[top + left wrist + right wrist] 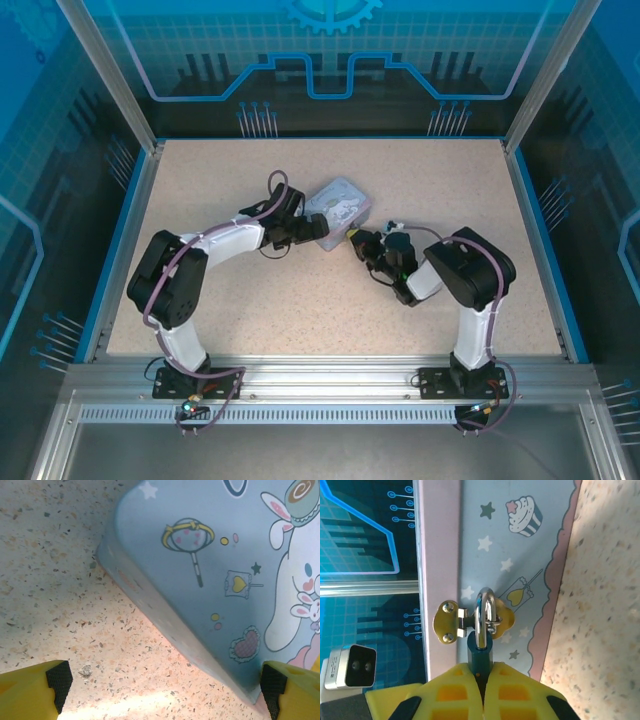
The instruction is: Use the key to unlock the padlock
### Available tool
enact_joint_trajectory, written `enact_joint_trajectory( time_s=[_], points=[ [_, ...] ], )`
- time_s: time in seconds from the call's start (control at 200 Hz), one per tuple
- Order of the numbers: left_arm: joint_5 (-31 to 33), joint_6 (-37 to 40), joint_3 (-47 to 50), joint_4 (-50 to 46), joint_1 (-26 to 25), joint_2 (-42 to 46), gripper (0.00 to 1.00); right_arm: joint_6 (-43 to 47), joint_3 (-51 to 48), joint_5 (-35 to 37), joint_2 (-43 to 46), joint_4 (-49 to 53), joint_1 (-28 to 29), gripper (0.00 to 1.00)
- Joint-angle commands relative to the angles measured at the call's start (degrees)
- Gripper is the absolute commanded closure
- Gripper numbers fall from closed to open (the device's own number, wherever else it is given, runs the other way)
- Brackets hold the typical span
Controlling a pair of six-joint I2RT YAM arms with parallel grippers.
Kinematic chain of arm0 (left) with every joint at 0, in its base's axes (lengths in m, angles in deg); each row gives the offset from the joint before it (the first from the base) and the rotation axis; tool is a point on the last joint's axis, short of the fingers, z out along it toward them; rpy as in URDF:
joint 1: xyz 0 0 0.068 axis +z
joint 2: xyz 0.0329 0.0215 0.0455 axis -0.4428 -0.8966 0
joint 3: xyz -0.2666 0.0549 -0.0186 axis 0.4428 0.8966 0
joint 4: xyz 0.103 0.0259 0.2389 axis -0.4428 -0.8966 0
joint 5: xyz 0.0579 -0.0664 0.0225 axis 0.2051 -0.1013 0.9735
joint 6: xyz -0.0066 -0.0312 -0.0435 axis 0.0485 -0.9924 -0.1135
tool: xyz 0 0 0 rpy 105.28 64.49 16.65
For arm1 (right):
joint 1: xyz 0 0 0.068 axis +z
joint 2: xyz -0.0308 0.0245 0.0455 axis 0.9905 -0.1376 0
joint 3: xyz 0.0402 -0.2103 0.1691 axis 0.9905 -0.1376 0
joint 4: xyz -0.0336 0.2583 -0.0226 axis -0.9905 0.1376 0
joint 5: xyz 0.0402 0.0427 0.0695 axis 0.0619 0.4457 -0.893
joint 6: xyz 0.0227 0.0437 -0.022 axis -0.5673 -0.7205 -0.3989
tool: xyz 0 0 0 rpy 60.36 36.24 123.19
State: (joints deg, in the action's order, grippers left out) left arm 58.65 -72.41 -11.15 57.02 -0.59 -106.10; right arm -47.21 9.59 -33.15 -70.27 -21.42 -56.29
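Note:
The padlock [480,656] has a blue body and a shiny metal shackle [484,614]. The shackle passes through the brass hasp [447,622] on the front of the pale lavender cartoon tin [520,555]. My right gripper [482,670] is shut just below the padlock's body, its yellow fingers most likely pressed on both sides of the key in the keyhole. My left gripper [166,685] stands open low over the table at the tin's [210,570] other side, its right pad [272,686] close against the tin's lower corner. From above, both grippers [310,230] [358,243] flank the tin [338,205]. The key is out of view.
The speckled beige table [250,300] is bounded by a blue rim and clear panels. A small dark chip [85,670] lies on the table by my left pad. A small camera box [351,667] sits beyond the tin in the right wrist view.

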Motion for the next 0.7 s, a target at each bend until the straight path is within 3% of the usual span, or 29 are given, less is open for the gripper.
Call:
enact_joint_trajectory(
  time_s=[0.0,0.055,0.135,0.245,0.43,0.695],
  points=[
    [1.25,0.01,2.24,-9.10,0.07,-2.68,0.03,5.11,3.78,-3.40,1.47,12.13,-7.10,1.00],
    [1.21,0.04,2.15,-9.05,0.07,-2.77,0.03,10.13,8.55,-10.90,1.62,22.31,-9.23,1.00],
    [1.32,0.34,2.04,-9.28,0.07,-2.77,0.03,17.60,12.90,-16.28,2.86,32.75,-10.90,1.00],
    [1.33,0.52,1.60,-9.44,0.07,-2.98,0.03,23.30,15.93,-19.36,4.44,41.14,-11.91,1.00],
    [1.60,0.52,0.71,-9.83,0.07,-2.95,0.03,27.10,16.21,-20.14,6.86,46.10,-12.64,1.00],
    [1.61,0.05,0.62,-10.44,0.07,2.27,0.01,27.43,11.70,-22.18,9.47,44.66,-12.87,1.00]
  ],
)
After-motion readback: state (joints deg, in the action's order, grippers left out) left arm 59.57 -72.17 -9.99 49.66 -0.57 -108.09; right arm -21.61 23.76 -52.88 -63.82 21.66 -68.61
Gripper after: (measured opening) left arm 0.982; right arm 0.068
